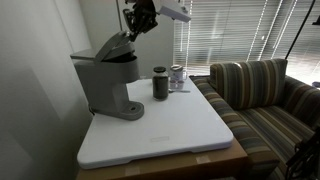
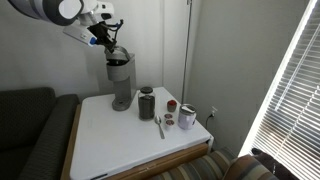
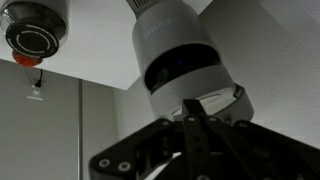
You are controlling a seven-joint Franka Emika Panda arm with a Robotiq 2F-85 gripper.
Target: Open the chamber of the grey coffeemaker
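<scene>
The grey coffeemaker (image 1: 105, 88) (image 2: 121, 88) stands at a back corner of the white table (image 1: 175, 130), near the wall. Its chamber lid (image 1: 112, 48) (image 2: 117, 53) is tilted up, front end raised. My gripper (image 1: 133, 32) (image 2: 107, 40) hangs just above the raised front end. In the wrist view the fingers (image 3: 195, 108) are pressed together, shut, right over the rounded grey head (image 3: 175, 60). I cannot tell whether they touch the lid.
A dark cylindrical canister (image 1: 160, 83) (image 2: 147, 103) (image 3: 35, 35) stands beside the coffeemaker. A small glass jar (image 1: 177, 75) (image 2: 187, 117), a spoon (image 2: 160, 127) and small round items (image 2: 170, 106) lie further along. A striped sofa (image 1: 265, 100) borders the table.
</scene>
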